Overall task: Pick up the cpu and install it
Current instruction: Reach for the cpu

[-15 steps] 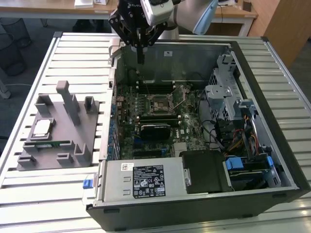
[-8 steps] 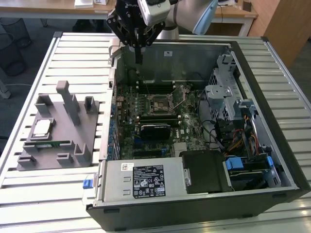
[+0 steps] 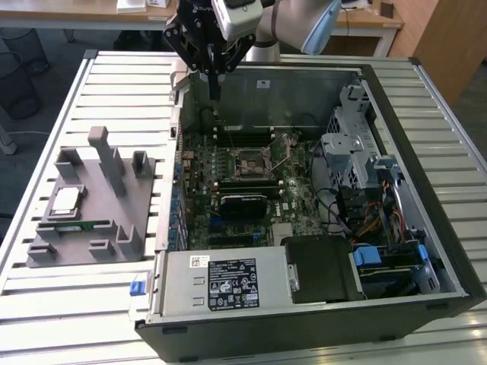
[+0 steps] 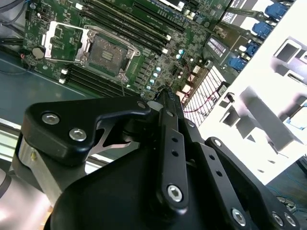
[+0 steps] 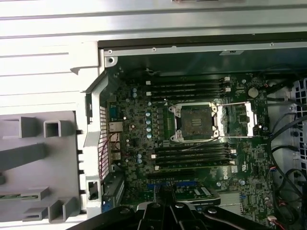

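One cpu [image 3: 65,201], unpicked on grey fixture [image 3: 125,199], 8 o'clock from tool [image 3: 216,93]; tool pressed together, empty; pickup judged pending, needs tool spread.

Black gripper [image 4: 166,96]; silver screws [image 4: 174,192]; grey-blue arm [image 3: 310,26].

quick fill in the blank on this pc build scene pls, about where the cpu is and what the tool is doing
1. The cpu lies on the grey holder, ___ the computer case.
2. The socket on the green board is ___, with no chip in it.
3. The tool hangs above the case and holds ___.

Missing words: outside; empty; nothing
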### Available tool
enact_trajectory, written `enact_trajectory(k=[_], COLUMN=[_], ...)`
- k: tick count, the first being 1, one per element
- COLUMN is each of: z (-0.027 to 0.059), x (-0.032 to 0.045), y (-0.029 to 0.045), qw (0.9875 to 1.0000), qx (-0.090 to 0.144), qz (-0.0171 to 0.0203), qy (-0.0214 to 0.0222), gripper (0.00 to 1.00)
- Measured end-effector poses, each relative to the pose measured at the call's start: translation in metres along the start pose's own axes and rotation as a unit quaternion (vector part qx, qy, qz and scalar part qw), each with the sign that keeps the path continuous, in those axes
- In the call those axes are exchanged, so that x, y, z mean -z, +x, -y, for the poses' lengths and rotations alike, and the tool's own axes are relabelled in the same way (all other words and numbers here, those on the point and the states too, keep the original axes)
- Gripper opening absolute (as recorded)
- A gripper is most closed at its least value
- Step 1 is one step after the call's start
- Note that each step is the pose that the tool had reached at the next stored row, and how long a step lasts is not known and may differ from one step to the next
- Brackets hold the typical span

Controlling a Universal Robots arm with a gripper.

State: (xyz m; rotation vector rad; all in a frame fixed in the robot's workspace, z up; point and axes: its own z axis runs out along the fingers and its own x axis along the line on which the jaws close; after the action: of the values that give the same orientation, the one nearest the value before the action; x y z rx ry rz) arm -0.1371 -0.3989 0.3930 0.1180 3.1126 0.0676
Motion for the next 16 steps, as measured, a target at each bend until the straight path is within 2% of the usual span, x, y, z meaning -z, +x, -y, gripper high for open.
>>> enact_trajectory(k=[16], z=[0.0006], x=[-0.0006], y=[0.0075], qw=[1.0000], qx=[0.000], qz=[-0.0002], qy=[0.0000], gripper=[0.11])
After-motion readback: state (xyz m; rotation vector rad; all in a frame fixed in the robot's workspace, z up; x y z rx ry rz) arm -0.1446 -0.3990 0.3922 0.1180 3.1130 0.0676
